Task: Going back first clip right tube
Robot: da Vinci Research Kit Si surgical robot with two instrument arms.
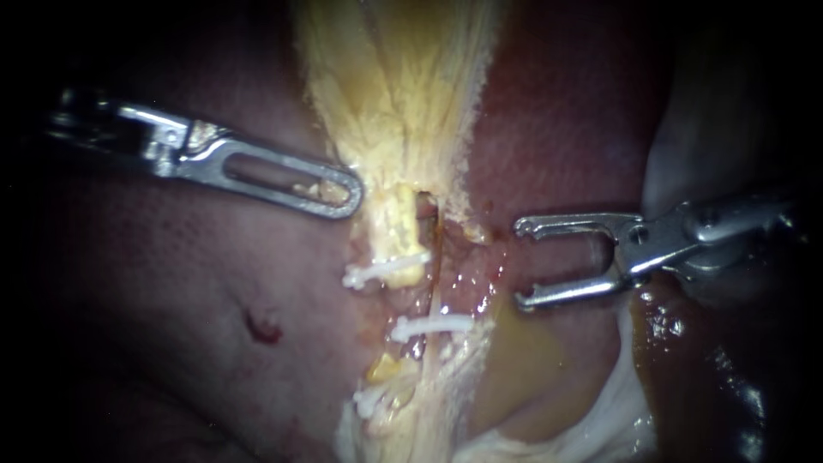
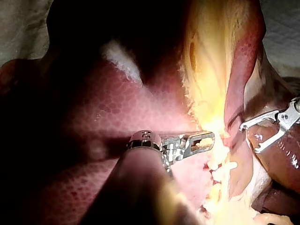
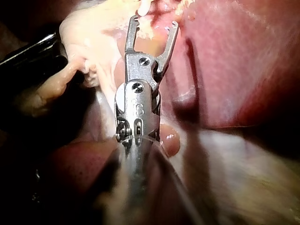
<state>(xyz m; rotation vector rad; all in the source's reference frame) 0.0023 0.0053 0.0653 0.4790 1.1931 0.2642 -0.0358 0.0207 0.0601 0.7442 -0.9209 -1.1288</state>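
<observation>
Two thin tubes run down from the yellow gallbladder [image 1: 399, 86]. A white clip [image 1: 386, 270] crosses the left tube [image 1: 399, 227]. Lower down, a second white clip [image 1: 433, 326] crosses the right tube [image 1: 435, 287], and a third clip [image 1: 377, 399] sits below both. My right instrument [image 1: 519, 263] stands to the right of the tubes, apart from them, with its jaws open and empty; it also shows in its own wrist view [image 3: 153, 22] and beyond my left one [image 2: 250, 138]. My left instrument [image 1: 347, 195] [image 2: 208, 138] has its slotted jaws shut on the yellow tissue edge beside the left tube.
Dark red liver [image 1: 171, 283] lies on both sides of the tubes, with a small red spot [image 1: 261, 326] at the lower left. Wet yellowish fluid and pale tissue [image 1: 600, 411] lie under my right instrument. My left instrument's dark shaft [image 3: 33, 51] comes in from the side opposite my right one.
</observation>
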